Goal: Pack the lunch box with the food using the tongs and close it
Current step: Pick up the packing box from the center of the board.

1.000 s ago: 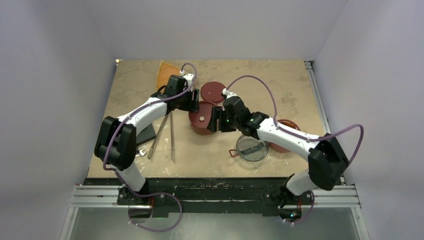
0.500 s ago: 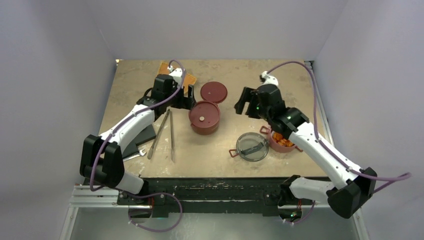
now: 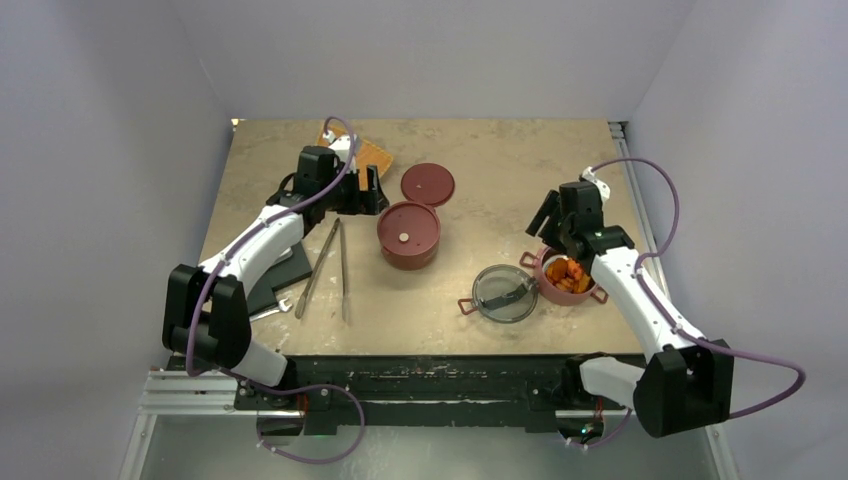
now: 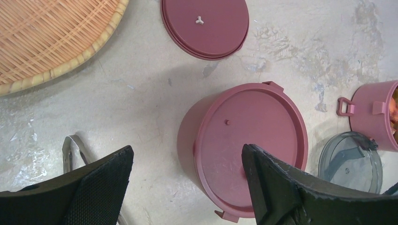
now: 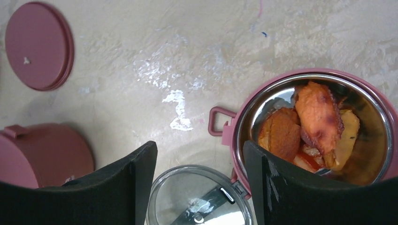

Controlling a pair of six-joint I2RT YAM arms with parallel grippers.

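The lunch box lies in parts. One dark-red bowl at mid-table carries a flat disc lid. A second bowl, steel-lined, holds the food: orange, red and brown pieces. A spare disc lid lies behind, and the smoky clear lid lies beside the food bowl. The tongs rest flat on the table, left of the covered bowl. My left gripper hangs open, back-left of the covered bowl. My right gripper is open above the food bowl's left rim.
An orange woven tray sits at the back left under the left arm. A short silver wrench and a dark flat plate lie near the left front. The table's right rail runs close to the food bowl.
Both grippers have left the covered middle bowl. The right arm swung right to the food bowl; the left arm drew back-left and opened wider.
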